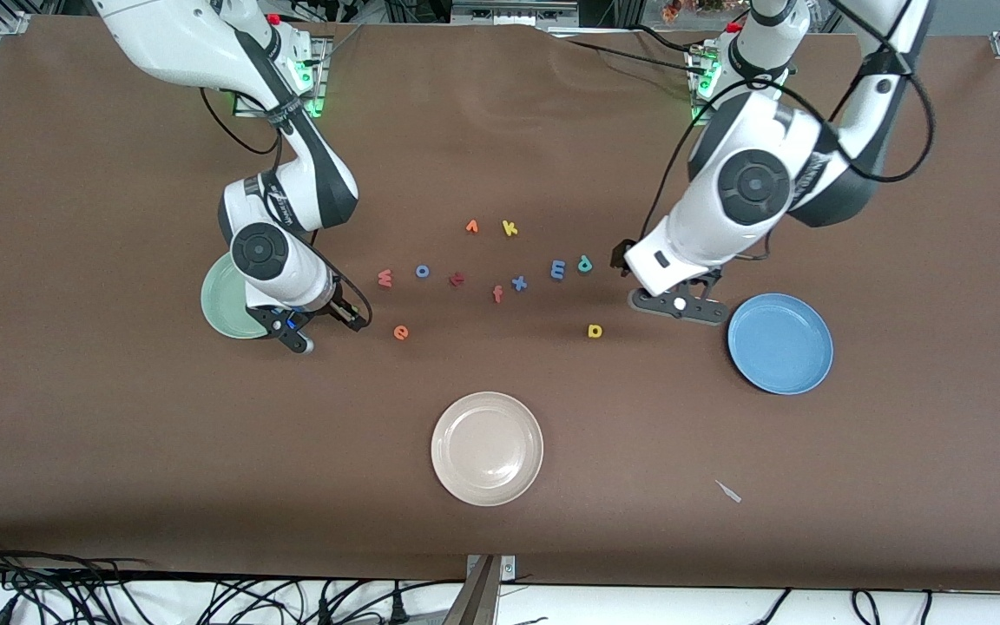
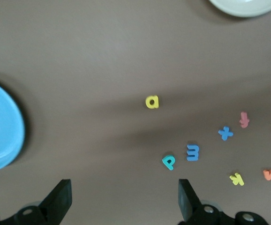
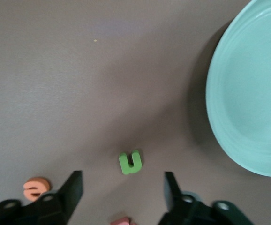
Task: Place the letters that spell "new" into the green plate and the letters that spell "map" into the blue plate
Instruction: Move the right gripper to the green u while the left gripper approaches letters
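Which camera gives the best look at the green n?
The right wrist view: the green n lies in plain sight on the bare table, just ahead of the right gripper and its open jaws. In the front view that arm hides it. The left wrist view does not include it.

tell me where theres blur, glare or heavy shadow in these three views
Front view: evenly lit and sharp, with a faint sheen on the beige-white plate. Left wrist view: soft, the outer letters like the pink f smeared; the left pincer casts a shadow band across the table. Right wrist view: the green n is soft; the green plate throws a dark shadow by its rim.
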Motion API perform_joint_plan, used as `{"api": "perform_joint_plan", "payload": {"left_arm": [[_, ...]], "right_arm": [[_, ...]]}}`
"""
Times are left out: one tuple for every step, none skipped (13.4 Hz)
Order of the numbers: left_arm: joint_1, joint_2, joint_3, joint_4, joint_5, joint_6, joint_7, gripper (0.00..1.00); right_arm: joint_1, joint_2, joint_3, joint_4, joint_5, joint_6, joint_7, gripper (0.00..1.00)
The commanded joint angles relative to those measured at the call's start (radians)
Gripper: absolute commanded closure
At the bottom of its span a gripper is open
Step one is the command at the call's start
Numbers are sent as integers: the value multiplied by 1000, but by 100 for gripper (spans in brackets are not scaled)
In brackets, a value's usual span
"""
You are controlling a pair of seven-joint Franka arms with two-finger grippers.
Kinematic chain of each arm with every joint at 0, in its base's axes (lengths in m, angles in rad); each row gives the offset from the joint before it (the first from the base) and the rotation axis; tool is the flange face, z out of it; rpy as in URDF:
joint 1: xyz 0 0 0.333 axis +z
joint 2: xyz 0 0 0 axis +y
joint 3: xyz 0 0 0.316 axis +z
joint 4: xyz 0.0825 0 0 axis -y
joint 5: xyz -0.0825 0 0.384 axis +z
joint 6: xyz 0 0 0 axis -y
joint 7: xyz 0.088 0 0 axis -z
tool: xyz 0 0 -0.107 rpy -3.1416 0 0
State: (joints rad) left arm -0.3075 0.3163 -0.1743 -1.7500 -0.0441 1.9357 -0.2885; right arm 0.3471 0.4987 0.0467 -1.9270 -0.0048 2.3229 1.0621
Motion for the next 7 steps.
{"api": "perform_joint_plan", "payload": {"left_arm": [[-50, -20, 12, -127, -8, 124, -62, 0], [-62, -17, 6, -167, -10, 168, -81, 0], [-73, -13, 6, -205, -13, 210, -96, 0], [-84, 1, 4, -232, -14, 250, -112, 0], [-97, 26, 4, -238, -14, 268, -132, 0], [-116, 52, 6, -236, -14, 282, -152, 0], [-119, 70, 6, -238, -14, 308, -159, 0]], "right_arm": [[19, 0, -5, -47, -26, 67, 32, 30], [20, 9, -5, -73, -49, 117, 32, 30], [20, 23, -5, -90, -63, 166, 30, 30], [20, 26, -5, -95, -64, 177, 30, 30], [20, 26, -5, -96, -66, 177, 29, 30], [20, 34, -5, -96, -72, 179, 27, 30], [20, 43, -5, -96, -89, 184, 27, 33]]}}
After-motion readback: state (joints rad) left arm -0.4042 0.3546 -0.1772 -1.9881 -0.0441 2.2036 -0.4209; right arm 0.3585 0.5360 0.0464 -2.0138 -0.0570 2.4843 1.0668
